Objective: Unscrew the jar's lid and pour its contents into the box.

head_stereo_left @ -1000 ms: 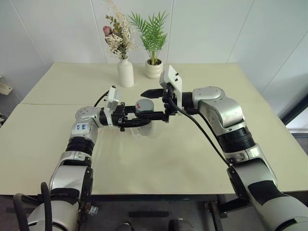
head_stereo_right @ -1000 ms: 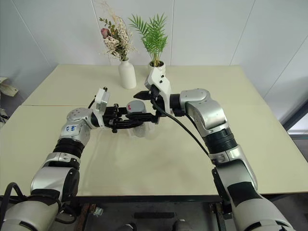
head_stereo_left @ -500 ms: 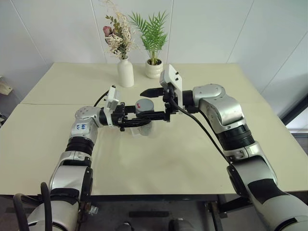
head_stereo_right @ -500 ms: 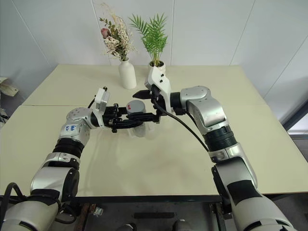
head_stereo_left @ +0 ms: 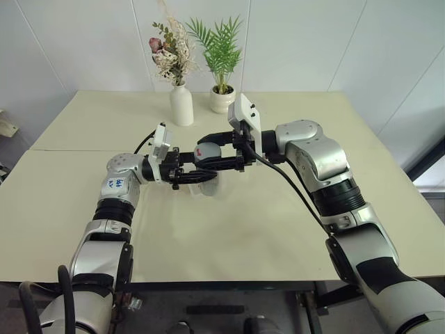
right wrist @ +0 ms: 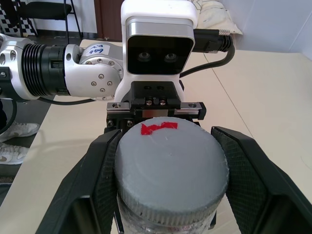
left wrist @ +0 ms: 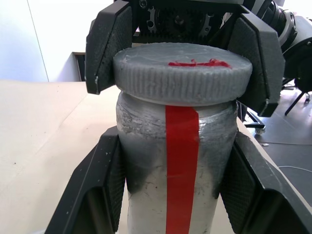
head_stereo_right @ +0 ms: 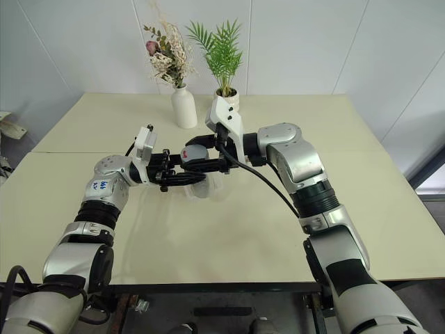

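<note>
Gripping the jar by its body, the left gripper held it above the table. The right gripper was clamped on the grey lid, which sat atop the jar.

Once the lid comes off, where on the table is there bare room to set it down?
The near table, between the arms and the front edge, is bare. So are the far corners beside the vase and plant pot. It is crowded mid-table, where the left hand holds the jar and the right hand the lid.
</note>
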